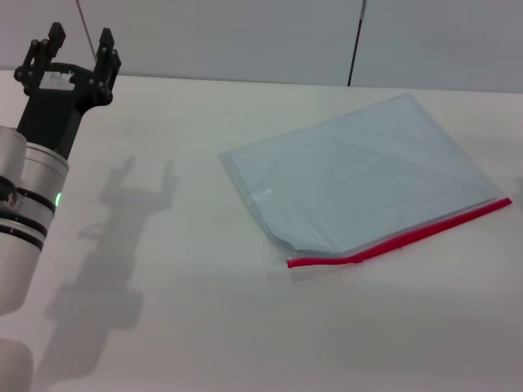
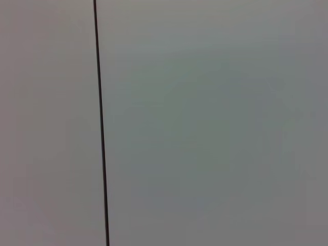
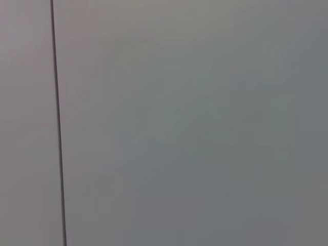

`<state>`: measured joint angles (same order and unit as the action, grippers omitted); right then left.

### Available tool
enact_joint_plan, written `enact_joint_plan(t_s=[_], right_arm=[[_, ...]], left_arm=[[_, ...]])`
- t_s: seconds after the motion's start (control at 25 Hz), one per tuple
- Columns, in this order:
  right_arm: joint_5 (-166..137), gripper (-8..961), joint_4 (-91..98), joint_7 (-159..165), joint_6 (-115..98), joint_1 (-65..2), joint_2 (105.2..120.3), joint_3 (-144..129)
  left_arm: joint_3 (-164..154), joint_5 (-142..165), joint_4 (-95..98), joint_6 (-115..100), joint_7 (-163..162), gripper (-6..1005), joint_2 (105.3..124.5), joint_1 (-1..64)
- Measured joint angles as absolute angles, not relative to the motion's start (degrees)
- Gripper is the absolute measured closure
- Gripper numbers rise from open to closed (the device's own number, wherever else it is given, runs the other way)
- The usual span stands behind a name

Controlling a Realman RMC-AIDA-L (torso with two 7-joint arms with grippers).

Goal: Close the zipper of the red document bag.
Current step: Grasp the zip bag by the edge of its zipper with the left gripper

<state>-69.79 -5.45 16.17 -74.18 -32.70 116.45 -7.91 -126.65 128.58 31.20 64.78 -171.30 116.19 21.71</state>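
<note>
Nearest to you, at about seven o'clock in the head view, the left arm's pale cylindrical forearm rises from the lower corner, a small green light showing on its side. The counter (image 1: 204,327) is a pale, matte surface, and the arm throws a soft shadow on it toward the centre.

Moving outward to about four o'clock, you meet the zipper (image 1: 404,237), a thin bright red strip running along the near long edge of the red document bag (image 1: 368,175). The strip kinks near its left end, where the pouch's edge lifts and folds slightly. The bag itself lies flat on the counter, translucent pale blue-grey, spreading from the centre out toward two o'clock, skewed to the counter's edges.

Farther off at ten o'clock, the left gripper (image 1: 78,49) is held above the counter, well apart from the bag, its jaws spread and holding nothing.

Both wrist views give you only a plain grey wall with a thin dark vertical line. The right gripper appears nowhere.
</note>
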Motion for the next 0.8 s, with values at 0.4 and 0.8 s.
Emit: enact_joint_plan(t_s=[0.4, 0.8], right_arm=[[-69.78, 48, -5.45, 16.17, -74.18, -32.7, 116.45, -7.91], [-69.78, 49, -5.44, 16.17, -74.19, -32.27, 116.41, -7.91]], left_arm=[[-126.65, 128.58, 31.2, 64.78, -171.3, 350, 116.19, 21.71], [-133.48, 128.59, 35.79, 47.43, -171.33, 350, 112.7, 26.19]])
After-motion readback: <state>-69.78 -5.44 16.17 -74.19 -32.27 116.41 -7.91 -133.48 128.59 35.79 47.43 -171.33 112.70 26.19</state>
